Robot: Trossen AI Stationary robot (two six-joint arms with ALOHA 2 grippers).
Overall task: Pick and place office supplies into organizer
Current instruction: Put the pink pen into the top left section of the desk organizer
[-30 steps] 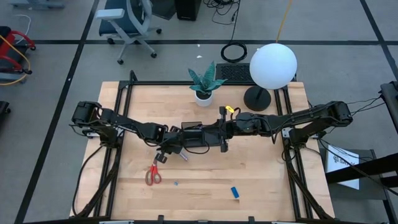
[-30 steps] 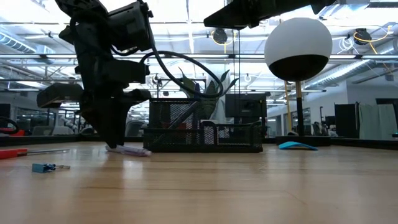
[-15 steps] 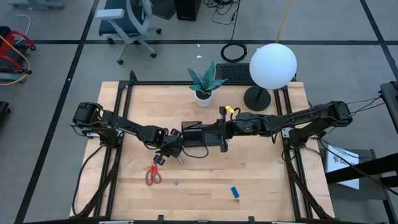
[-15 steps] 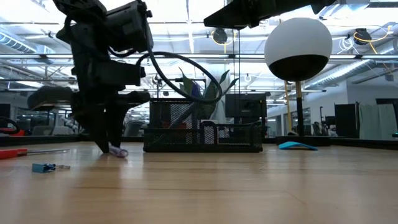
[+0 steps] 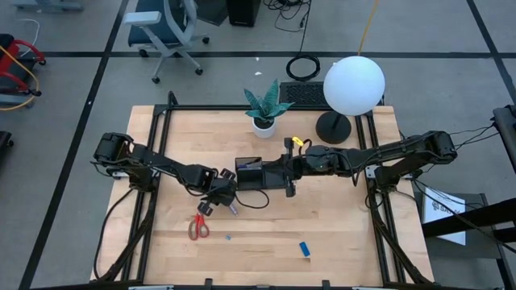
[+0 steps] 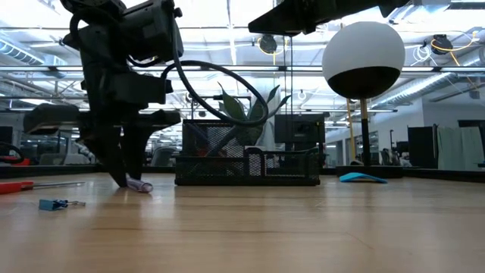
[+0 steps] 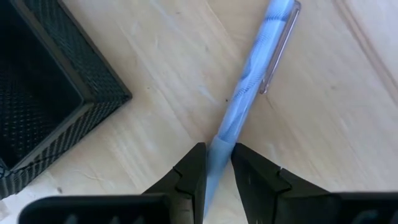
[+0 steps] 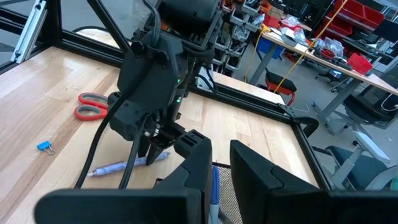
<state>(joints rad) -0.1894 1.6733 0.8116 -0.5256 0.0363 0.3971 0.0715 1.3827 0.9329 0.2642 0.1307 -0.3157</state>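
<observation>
Pale purple-blue plastic — that is the pen (image 7: 249, 93) I have between the left gripper's (image 7: 217, 163) fingers (image 7: 194, 174), not yet pinched, down on the wooden worktop (image 5: 339, 234) near its middle, just beside a corner of the black mesh organizer (image 7: 43, 99). In the left wrist view the pen's long axis runs straight out from between the fingertips, so I'll grip it near one end and most of its length points away from me, its clip toward the far end. From the low view its tip (image 6: 139, 185) touches the wood or sits just above it; I cannot tell which. The organizer (image 5: 260, 178) lies just beside the left gripper (image 5: 222, 199), toward the worktop's centre, so the left arm is the one to carry the pen over the wall. The right gripper (image 8: 216, 163) hangs above the organizer with nothing between its fingers; a blue pen (image 8: 214, 185) stands in the organizer. I judge the risk is the long free end catching the mesh rim — I'd lift first. Scissors (image 5: 198, 227) and a small blue block (image 5: 304, 248) wait near the worktop's front edge.
</observation>
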